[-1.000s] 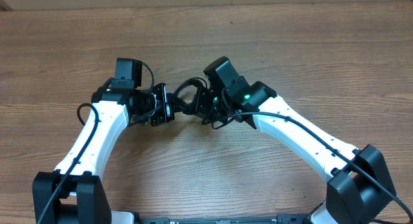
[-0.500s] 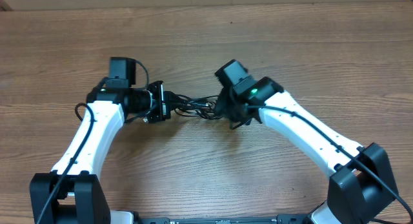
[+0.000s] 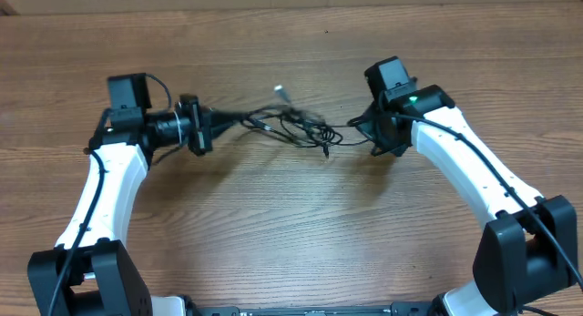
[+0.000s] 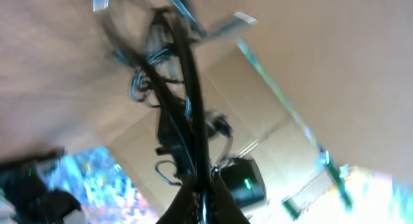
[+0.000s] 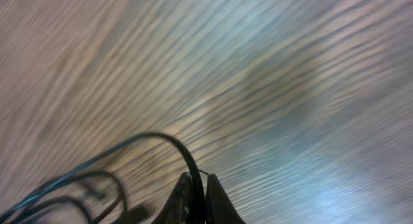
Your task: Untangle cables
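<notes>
The left gripper point(image 3: 209, 128) and right gripper point(image 3: 364, 129) are each clamping shut fingers on opposite ends of the cables point(image 3: 291, 125), stretching them apart, probably to loosen the knot.

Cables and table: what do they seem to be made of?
The cables look rubber- or plastic-sheathed: thin, black, looping freely. One plug end looks silvery, maybe metal. The table looks like matte wood or wood-look laminate, with visible grain.
</notes>
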`<state>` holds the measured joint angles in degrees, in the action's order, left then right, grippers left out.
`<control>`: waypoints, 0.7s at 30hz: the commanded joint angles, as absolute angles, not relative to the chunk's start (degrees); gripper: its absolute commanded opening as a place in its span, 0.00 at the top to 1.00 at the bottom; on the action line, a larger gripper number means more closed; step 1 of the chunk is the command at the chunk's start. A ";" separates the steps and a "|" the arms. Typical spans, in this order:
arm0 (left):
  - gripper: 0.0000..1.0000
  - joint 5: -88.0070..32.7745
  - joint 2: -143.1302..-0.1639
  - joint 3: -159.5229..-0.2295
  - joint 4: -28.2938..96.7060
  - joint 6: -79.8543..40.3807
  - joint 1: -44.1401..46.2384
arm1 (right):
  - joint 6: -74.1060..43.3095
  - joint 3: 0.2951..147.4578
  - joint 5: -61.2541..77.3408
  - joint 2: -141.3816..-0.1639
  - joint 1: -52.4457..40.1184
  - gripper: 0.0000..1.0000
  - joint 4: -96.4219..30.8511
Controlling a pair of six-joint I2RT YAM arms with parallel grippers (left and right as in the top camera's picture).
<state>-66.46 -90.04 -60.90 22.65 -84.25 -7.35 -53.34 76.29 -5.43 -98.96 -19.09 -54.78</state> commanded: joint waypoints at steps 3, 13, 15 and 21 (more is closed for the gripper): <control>0.96 -77.30 -88.58 -62.15 6.94 -80.01 -12.25 | -51.64 76.14 -14.39 -98.83 -9.28 0.96 -58.46; 0.96 -79.35 -88.58 -62.15 -45.45 -102.21 -22.22 | -39.59 76.23 -4.82 -98.83 16.49 0.96 -58.43; 0.96 -77.30 -88.58 -62.17 -54.13 -103.55 -23.35 | -37.26 76.23 -3.40 -98.83 20.16 0.93 -58.41; 0.96 -75.88 -88.60 -62.19 -58.87 -102.21 -28.16 | -35.18 76.23 -3.75 -98.83 27.07 0.83 -56.90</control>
